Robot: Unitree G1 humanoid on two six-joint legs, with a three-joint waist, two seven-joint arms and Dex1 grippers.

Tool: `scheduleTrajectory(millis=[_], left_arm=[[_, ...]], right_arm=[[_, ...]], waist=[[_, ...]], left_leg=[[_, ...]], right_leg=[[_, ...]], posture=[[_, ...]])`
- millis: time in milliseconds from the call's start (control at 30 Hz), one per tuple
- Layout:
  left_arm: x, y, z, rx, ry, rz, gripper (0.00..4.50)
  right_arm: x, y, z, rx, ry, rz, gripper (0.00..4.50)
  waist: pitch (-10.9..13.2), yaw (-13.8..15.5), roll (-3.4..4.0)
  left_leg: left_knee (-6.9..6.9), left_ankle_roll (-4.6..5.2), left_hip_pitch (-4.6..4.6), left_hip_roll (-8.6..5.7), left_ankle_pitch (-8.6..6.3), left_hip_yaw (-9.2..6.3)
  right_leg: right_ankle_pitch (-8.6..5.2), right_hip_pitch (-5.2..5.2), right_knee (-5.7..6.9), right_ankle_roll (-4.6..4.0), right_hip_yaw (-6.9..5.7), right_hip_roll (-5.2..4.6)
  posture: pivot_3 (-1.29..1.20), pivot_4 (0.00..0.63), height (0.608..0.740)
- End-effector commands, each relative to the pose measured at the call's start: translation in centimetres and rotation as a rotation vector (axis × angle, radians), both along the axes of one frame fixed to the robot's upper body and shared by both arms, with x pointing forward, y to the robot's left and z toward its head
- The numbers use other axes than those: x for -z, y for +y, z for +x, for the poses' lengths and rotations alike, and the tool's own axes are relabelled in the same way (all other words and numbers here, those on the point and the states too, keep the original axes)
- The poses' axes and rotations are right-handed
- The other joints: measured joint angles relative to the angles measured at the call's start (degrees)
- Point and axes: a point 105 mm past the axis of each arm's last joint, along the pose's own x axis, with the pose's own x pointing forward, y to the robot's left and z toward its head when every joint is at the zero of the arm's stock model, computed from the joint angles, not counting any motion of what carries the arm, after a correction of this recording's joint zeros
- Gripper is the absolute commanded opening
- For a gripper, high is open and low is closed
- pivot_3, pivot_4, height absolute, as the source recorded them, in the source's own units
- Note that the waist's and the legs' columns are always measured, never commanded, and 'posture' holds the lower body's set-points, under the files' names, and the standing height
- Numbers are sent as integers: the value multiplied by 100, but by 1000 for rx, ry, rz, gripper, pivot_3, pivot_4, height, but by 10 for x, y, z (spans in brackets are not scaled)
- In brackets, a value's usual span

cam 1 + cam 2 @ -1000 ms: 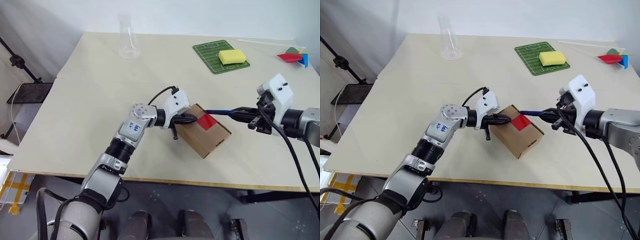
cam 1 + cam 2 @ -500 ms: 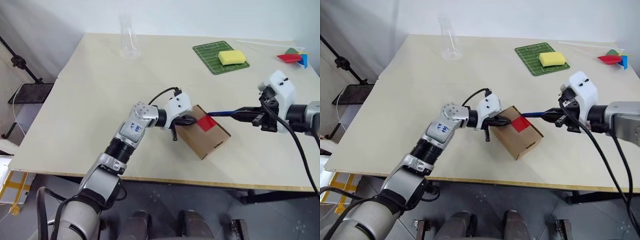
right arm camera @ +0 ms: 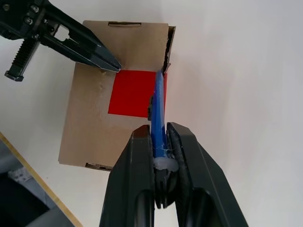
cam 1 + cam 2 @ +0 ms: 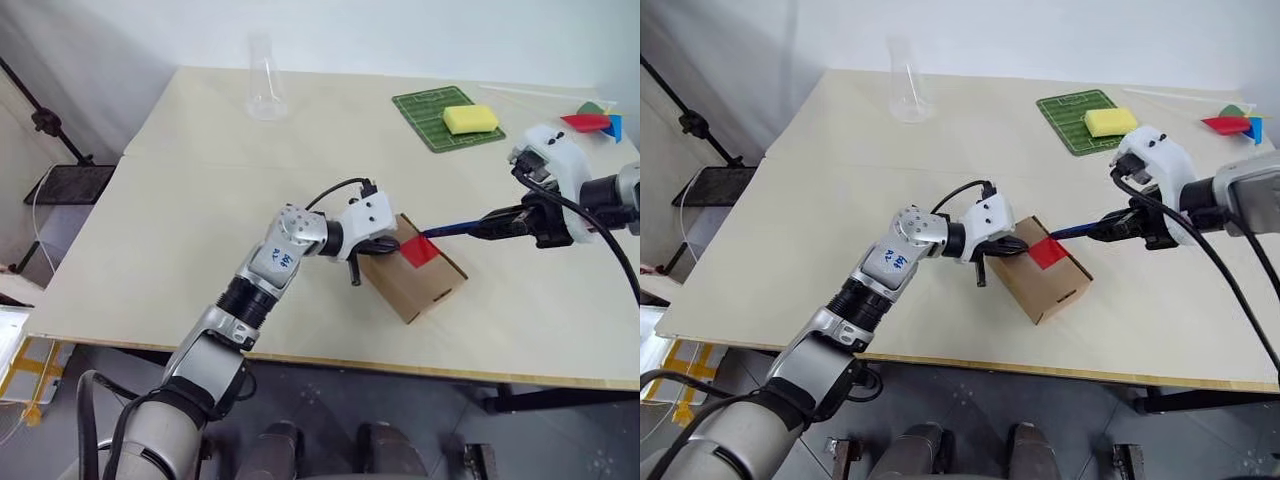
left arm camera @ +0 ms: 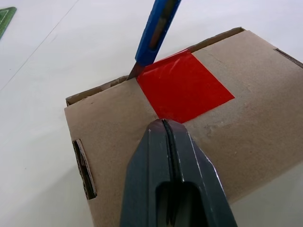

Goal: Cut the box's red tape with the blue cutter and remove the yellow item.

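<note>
Tabletop (image 4: 200, 200) is filling most of what I am seeing through the head camera, a pale board carrying every item in play. Largest on it, the box (image 4: 415, 280) is sitting near the front edge, roughly central, lying flat with its closed flaps facing up. Further back to my right, a green mat (image 4: 432, 110) printed like a football pitch is carrying a yellow sponge block (image 4: 471, 119), and a clear glass vessel (image 4: 266, 85) is standing upright at the far left of the board. Coloured shapes (image 4: 592, 122) are lying at the far right corner.

I am holding the left gripper (image 5: 164, 124) with its fingers pressed fully together, and its tip is bearing down on the box top, just beside the near corner of the red tape (image 5: 182, 87). I am running the right gripper (image 3: 159, 137) clamped on the blue cutter (image 3: 157, 109), gripping it at the rear end so that most of the shaft is projecting ahead of the fingers. The cutter's tip is meeting the far edge of the tape, right at the flap seam (the left wrist camera is showing the blade tip against the corner of the red patch). The tape is lying flat across the seam.
</note>
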Motion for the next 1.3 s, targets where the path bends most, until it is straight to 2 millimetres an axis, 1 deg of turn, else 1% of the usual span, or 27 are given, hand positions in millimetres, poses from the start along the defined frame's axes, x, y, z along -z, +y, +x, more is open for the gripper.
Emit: scheduleTrajectory(millis=[33, 200, 400, 567, 700, 800, 867, 933, 1100, 1300], left_arm=[[56, 2, -10, -12, 145, 148, 0], [56, 1, -10, -17, 148, 141, 0], [57, -2, -12, -17, 156, 129, 0], [58, -2, -13, -19, 163, 125, 0], [58, -3, -13, -18, 164, 123, 0], [58, -3, -15, -9, 166, 126, 0], [58, -3, -15, -7, 164, 126, 0], [58, -3, -15, -5, 162, 125, 0], [57, -3, -15, 3, 160, 127, 0], [56, -3, -15, 4, 159, 126, 0]], right_arm=[[8, 5, 3, -9, 87, 22, 154], [8, 4, 4, -4, 120, 8, 154], [9, 1, -5, -23, 187, -36, 154], [8, -10, -19, -6, 228, -50, 154], [10, -14, -23, 7, 241, -50, 154], [15, -26, -31, 36, 268, -65, 154], [17, -31, -35, 40, 275, -78, 154], [19, -34, -40, 10, 274, -114, 154], [13, -38, -38, 48, 243, -91, 154], [14, -47, -44, 62, 250, -105, 154]], waist=[[-3, -1, 0], [-4, 32, 0], [-5, 71, 1], [-5, 106, 1], [-5, 108, 1], [-5, 135, 1], [-5, 143, 1], [-5, 147, 1], [-5, 139, 1], [-5, 147, 1]], left_leg=[[1, 1, 2, -1, -1, 0], [2, 1, 2, -2, -1, -5], [1, 0, 2, -7, -1, -10], [-4, 11, -1, -25, -7, -27], [-5, 16, -2, -30, -10, -28], [-5, 16, -2, -30, -11, -32], [-6, 16, -2, -30, -11, -36], [-7, 17, -2, -31, -12, -35], [-5, 16, -2, -30, -11, -33], [-5, 16, -2, -30, -12, -34]], right_leg=[[0, 2, 1, 0, 0, -1], [0, 2, 0, 0, -3, -2], [0, 3, -3, 0, -6, -6], [0, 4, -9, 0, -11, -18], [0, 7, -11, 0, -14, -22], [0, 9, -27, 0, -19, -22], [0, 10, -27, 0, -22, -22], [0, 11, -26, 0, -22, -21], [0, 11, -28, 0, -25, -21], [0, 11, -28, 0, -26, -21]], posture=[[0, 150, 740], [0, 150, 740], [0, 150, 740], [0, 150, 740], [0, 150, 740], [0, 150, 740], [0, 150, 740], [0, 150, 740], [0, 150, 740], [0, 150, 740]])
